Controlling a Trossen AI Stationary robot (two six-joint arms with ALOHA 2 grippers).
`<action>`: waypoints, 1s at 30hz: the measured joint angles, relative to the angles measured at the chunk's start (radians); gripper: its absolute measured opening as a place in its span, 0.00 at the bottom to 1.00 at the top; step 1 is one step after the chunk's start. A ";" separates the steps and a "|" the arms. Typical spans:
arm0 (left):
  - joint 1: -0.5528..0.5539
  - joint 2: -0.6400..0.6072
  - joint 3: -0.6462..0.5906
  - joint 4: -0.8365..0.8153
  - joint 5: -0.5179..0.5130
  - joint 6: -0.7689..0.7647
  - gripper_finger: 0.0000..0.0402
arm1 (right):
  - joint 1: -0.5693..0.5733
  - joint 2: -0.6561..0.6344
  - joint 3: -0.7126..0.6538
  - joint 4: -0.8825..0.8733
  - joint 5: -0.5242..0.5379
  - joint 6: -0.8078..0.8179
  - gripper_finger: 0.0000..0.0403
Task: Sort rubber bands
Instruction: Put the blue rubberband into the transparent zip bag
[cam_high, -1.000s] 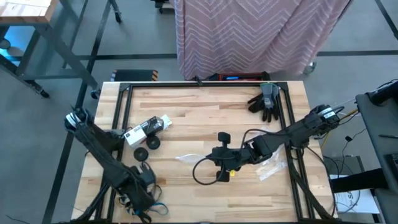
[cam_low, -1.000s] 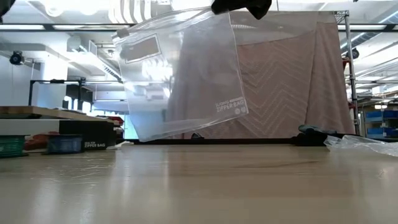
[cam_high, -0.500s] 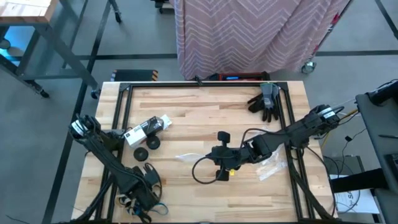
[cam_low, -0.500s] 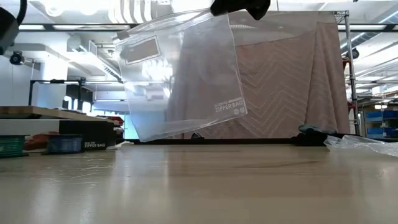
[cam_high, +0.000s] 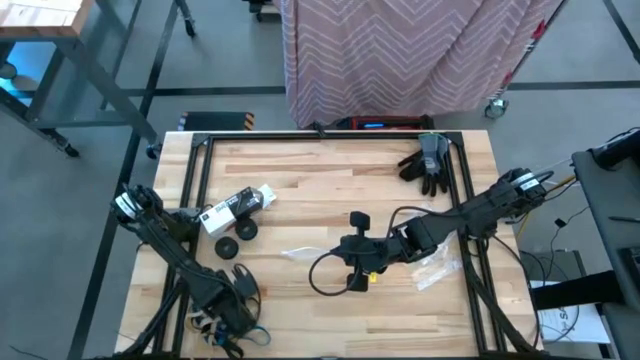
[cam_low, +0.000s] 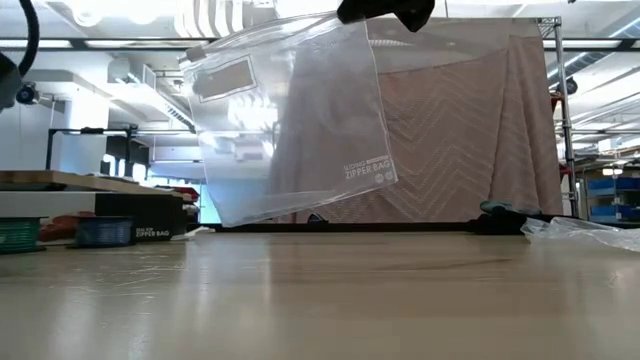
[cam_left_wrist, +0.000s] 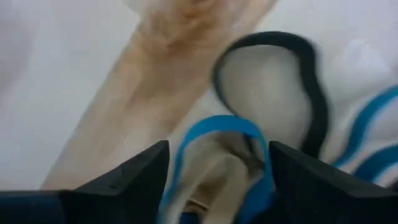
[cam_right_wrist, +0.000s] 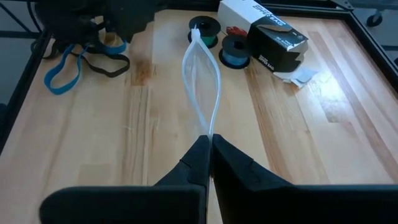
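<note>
The rubber bands lie in a small heap near the table's front left corner: blue, black and tan loops. My left gripper points down right over them and is open. One finger stands on each side of a blue loop, and a black loop lies just beyond. My right gripper is over the table's middle, shut on a clear zipper bag. My right gripper pinches the clear bag's top edge between its two fingers, at one end of the mouth. The fingers slant down toward the table's left. The mouth gapes open, and the bag hangs tilted below the fingers, clear of the table.
A black and white box and two dark spools lie at the left. Dark gloves lie at the far right. More crinkly clear bags rest under the right arm, and a black cable loop hangs by it.
My left gripper has sunk toward the rubber bands, still pointing down. The right arm and its bag have kept still.
</note>
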 joint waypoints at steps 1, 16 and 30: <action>0.000 0.000 -0.003 -0.004 0.000 0.000 0.62 | 0.000 0.000 0.000 0.000 0.000 0.000 0.00; 0.004 -0.002 0.003 -0.012 0.048 0.069 0.19 | 0.000 0.000 0.000 -0.001 0.000 0.000 0.00; 0.010 -0.037 0.258 -0.419 -0.220 0.262 0.01 | 0.000 0.000 0.000 -0.001 0.000 -0.011 0.00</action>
